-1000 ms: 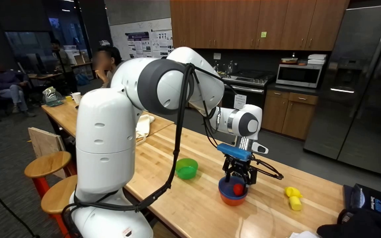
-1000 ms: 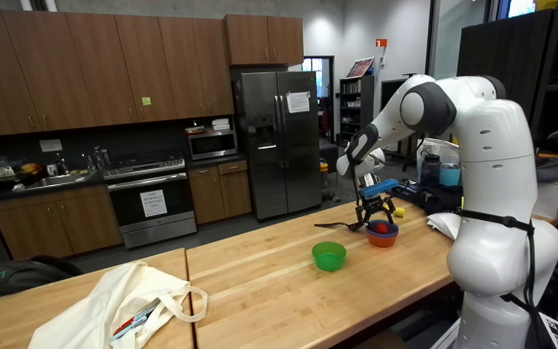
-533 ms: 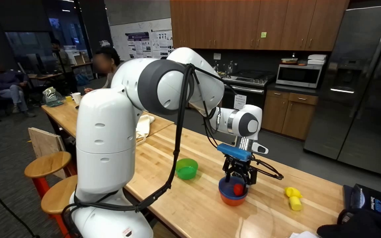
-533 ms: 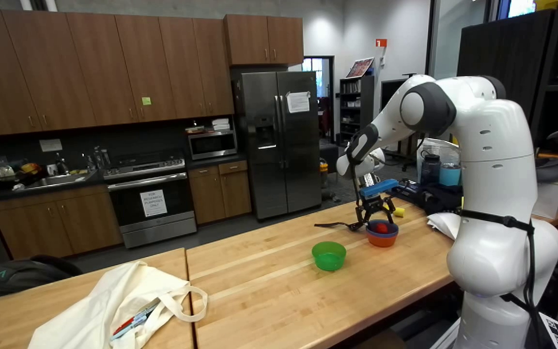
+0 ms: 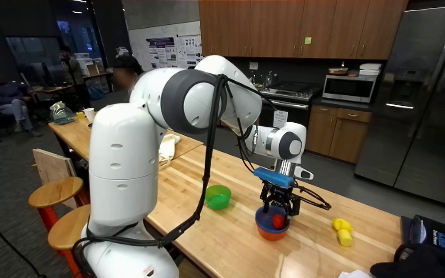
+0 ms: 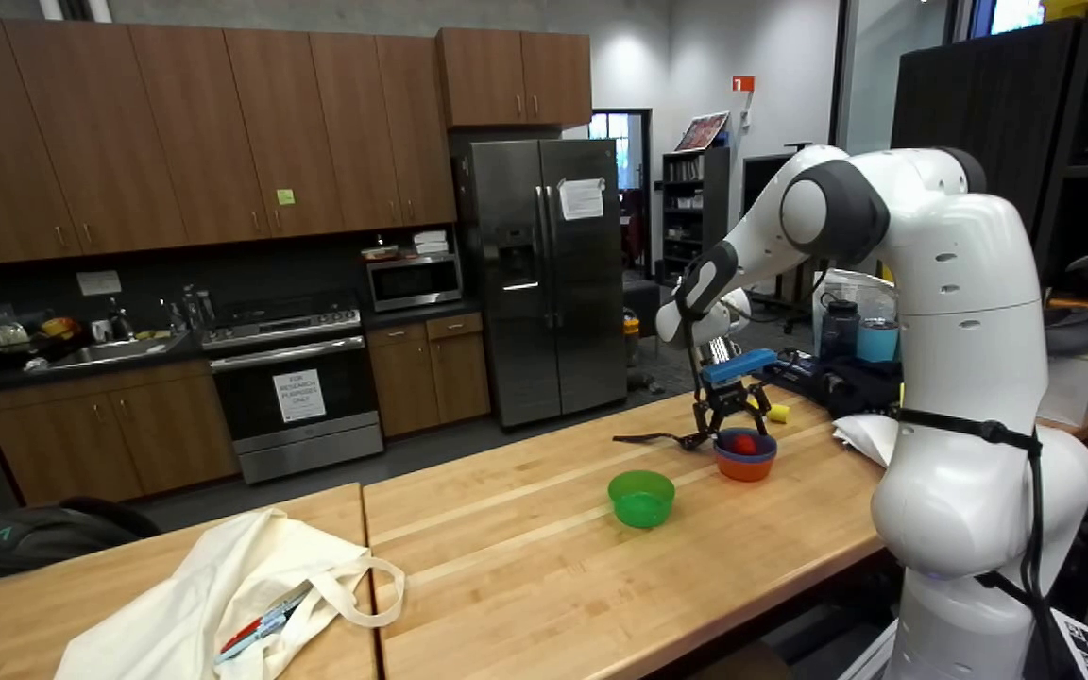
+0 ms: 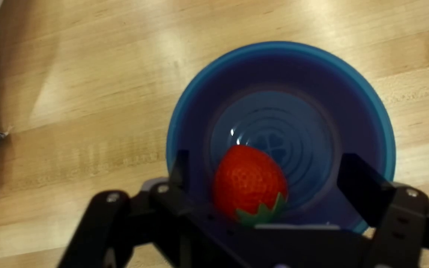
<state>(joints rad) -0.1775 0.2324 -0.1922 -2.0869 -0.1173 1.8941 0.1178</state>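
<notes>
Jaws wide apart, the gripper (image 7: 264, 167) is hovering at a blue bowl (image 7: 292, 70) where a red strawberry (image 7: 250, 180) is lying; clearing the rim (image 7: 389, 149) seems wise, exact depth being unclear.

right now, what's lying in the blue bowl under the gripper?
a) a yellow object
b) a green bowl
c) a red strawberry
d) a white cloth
c: the wrist view shows the red strawberry lying inside the blue bowl, with the gripper open over it and its fingers apart on either side.
</notes>
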